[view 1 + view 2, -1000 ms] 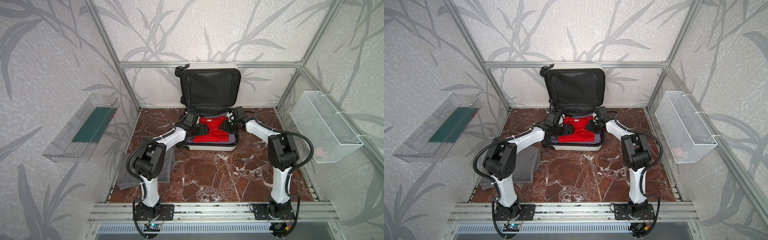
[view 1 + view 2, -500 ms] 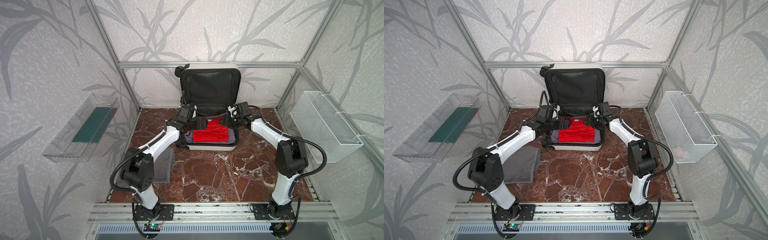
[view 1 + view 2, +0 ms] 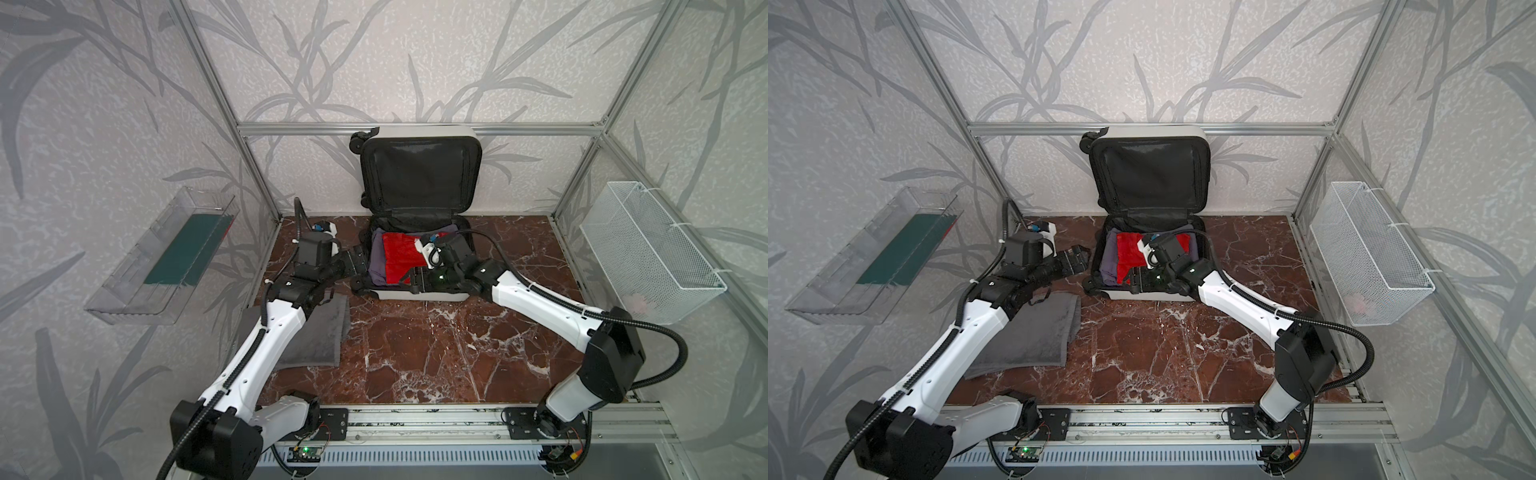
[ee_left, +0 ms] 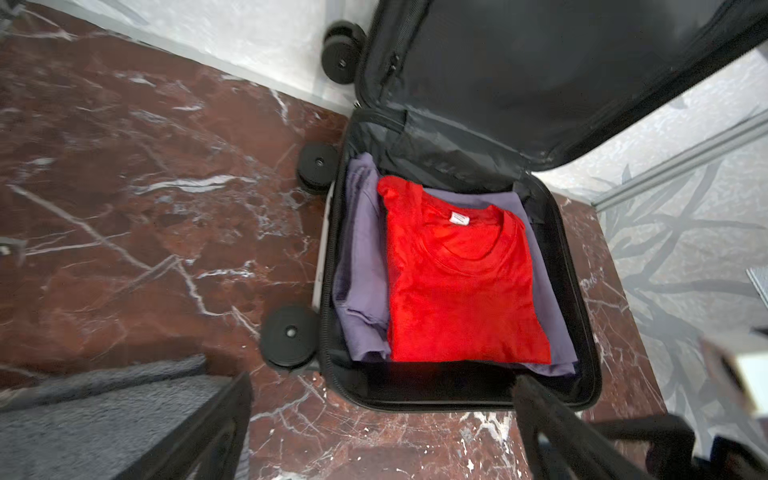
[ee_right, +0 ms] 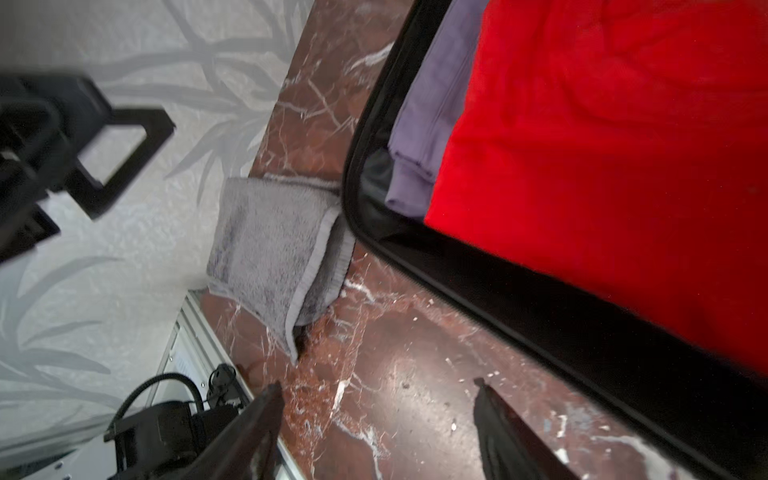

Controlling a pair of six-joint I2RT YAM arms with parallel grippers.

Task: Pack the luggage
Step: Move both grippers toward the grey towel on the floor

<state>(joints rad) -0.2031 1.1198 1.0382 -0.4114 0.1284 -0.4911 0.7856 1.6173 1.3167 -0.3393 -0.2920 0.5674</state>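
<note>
Currently both my grippers are empty: the left gripper [image 4: 382,380] is spread wide beside the wheeled side of the small white hard-shell suitcase [image 3: 417,208], and the right gripper [image 5: 376,386] is parted above its front rim. The suitcase lies open at the back of the brown marble tabletop [image 3: 415,353] with its lid upright. Inside, a folded red T-shirt [image 4: 461,282] lies on a folded purple garment [image 4: 361,266]. Risk: the folded grey terry towel [image 3: 1025,332] lies just beside the suitcase corner, under my left forearm. A careless grab could nudge the suitcase, drop the lid, or rumple the stack.
</note>
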